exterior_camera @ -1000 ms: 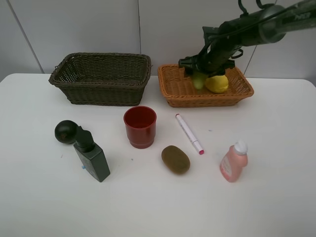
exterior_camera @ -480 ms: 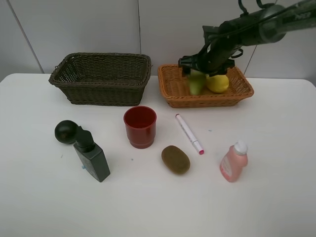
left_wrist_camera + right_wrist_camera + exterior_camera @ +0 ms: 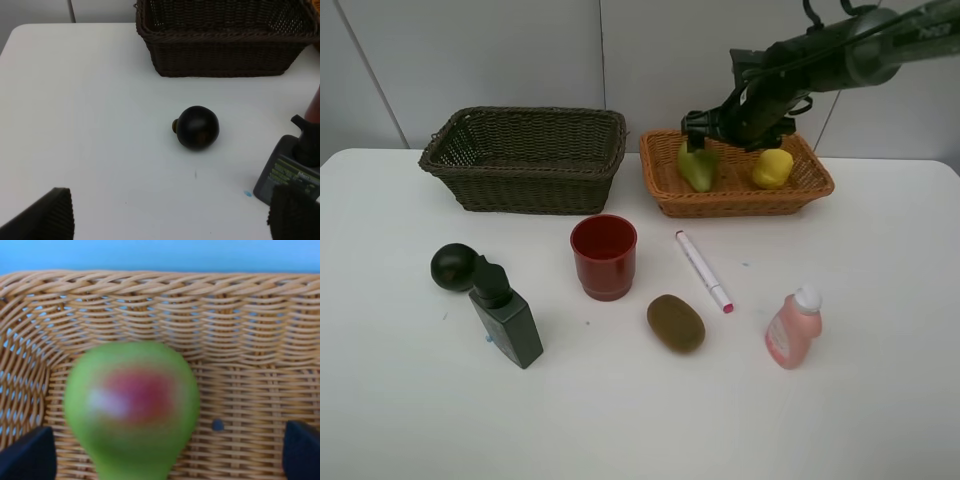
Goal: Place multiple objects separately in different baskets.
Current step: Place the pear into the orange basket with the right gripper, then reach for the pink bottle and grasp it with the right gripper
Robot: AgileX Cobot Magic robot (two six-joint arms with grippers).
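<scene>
- We are holding our right gripper (image 3: 738, 132) above the orange-tan basket (image 3: 740, 203), jaws standing wide and gripping nothing.
- The green-red pear (image 3: 696, 168) is lying inside that basket, at the end nearer the dark brown basket (image 3: 530, 185).
- In the right wrist view we are seeing the pear blurred, sitting between the two fingertips (image 3: 25, 457) and touching neither.
- The yellow lemon (image 3: 772, 167) is resting in the same basket, apart from the pear.
- We are keeping our left gripper (image 3: 170, 222) wide too, over the white table (image 3: 75, 100); the dark round fruit (image 3: 198, 127) is lying ahead of it, with the dark green bottle (image 3: 292, 170) just beside.
- The red cup (image 3: 604, 256), pink-white marker (image 3: 703, 270), brown kiwi (image 3: 675, 323) and small pink bottle (image 3: 794, 328) are sitting on the table, outside both baskets.
</scene>
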